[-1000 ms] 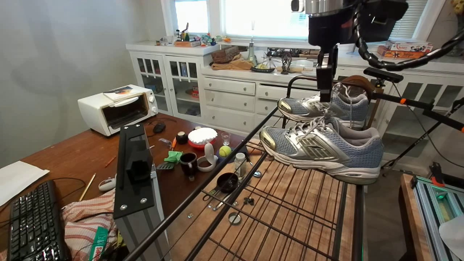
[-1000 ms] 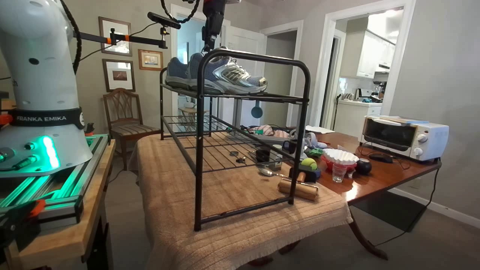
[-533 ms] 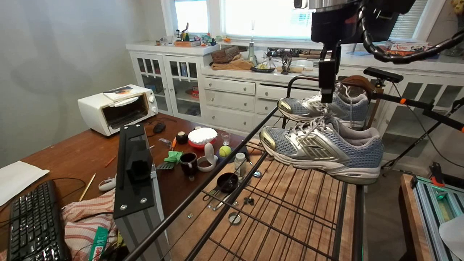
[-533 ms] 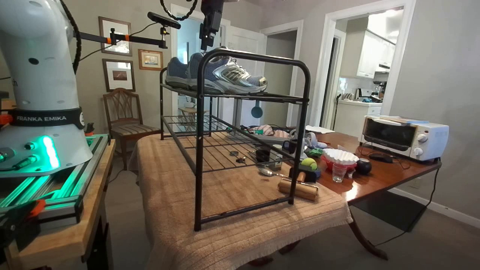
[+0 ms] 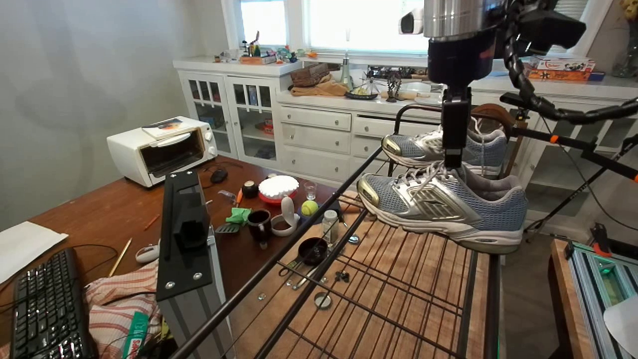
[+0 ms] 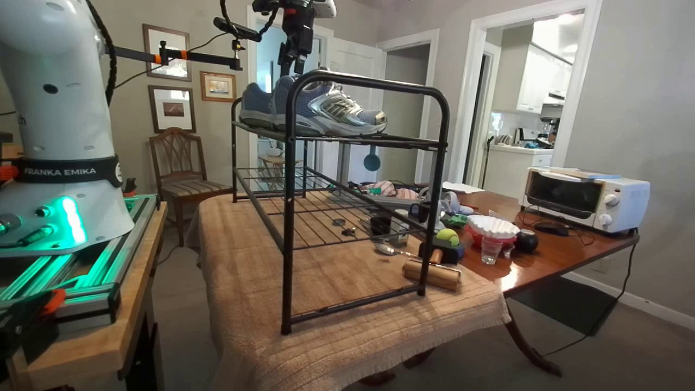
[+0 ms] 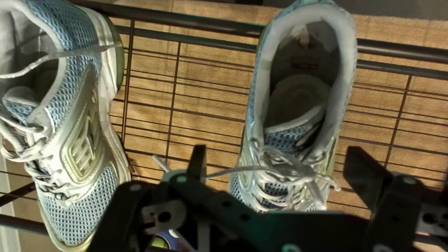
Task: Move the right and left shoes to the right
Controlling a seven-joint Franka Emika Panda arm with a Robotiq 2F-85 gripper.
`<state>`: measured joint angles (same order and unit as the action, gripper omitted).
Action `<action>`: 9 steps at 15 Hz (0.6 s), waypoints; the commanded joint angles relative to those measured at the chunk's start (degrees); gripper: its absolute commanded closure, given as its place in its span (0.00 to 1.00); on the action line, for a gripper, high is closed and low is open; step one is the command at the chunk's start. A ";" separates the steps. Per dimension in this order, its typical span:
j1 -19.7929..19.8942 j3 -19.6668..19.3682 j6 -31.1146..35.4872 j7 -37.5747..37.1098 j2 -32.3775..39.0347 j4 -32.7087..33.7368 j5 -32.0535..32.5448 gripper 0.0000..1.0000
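Note:
Two grey-and-silver sneakers stand side by side on the rack's upper shelf. In the wrist view one shoe [image 7: 304, 105] lies right under my gripper [image 7: 277, 159], its laced tongue between the widely spread fingers. A loose lace runs behind one finger; I cannot tell whether they touch. The neighbouring shoe [image 7: 80, 140] is at the left. In an exterior view the nearer shoe [image 5: 443, 209] has my gripper [image 5: 452, 160] just above its laces, and the farther shoe [image 5: 413, 148] sits behind. From the opposite side, the front shoe [image 6: 336, 111] partly covers the rear shoe [image 6: 255, 103] beneath my gripper [image 6: 291, 69].
The black wire rack [image 6: 288, 217] stands on a tan towel [image 6: 347, 326], with a raised end hoop [image 5: 423, 106] beside the farther shoe. A camera boom [image 6: 203, 57] reaches in near the arm. A toaster oven [image 5: 159, 149] and small clutter occupy the wooden table.
My gripper's fingers have spread apart from partly open. The gripper has shifted over the shoe nearer one camera and appears lower there. Both shoes have stayed in place.

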<state>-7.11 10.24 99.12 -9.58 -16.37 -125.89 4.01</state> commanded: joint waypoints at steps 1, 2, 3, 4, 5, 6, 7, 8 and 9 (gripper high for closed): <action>-0.78 0.17 6.28 2.65 -0.35 -4.07 1.02 0.00; -1.02 0.10 8.10 3.71 -0.40 -4.97 0.68 0.01; -1.26 -0.03 9.39 4.83 -0.26 -5.63 0.13 0.00; -1.43 -0.11 10.16 5.66 -0.05 -6.06 -0.20 0.00; -1.60 -0.14 10.76 6.38 0.11 -6.54 -0.45 0.00; -1.75 -0.08 10.89 6.96 0.36 -6.80 -0.47 0.00; -1.86 0.03 10.73 7.19 0.70 -6.96 -0.39 0.00; -1.86 0.12 10.51 6.99 1.00 -7.00 -0.24 0.04; -1.86 0.17 10.15 6.91 1.27 -7.06 -0.12 0.26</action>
<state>-8.48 10.50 108.63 -3.41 -15.78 -132.03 4.17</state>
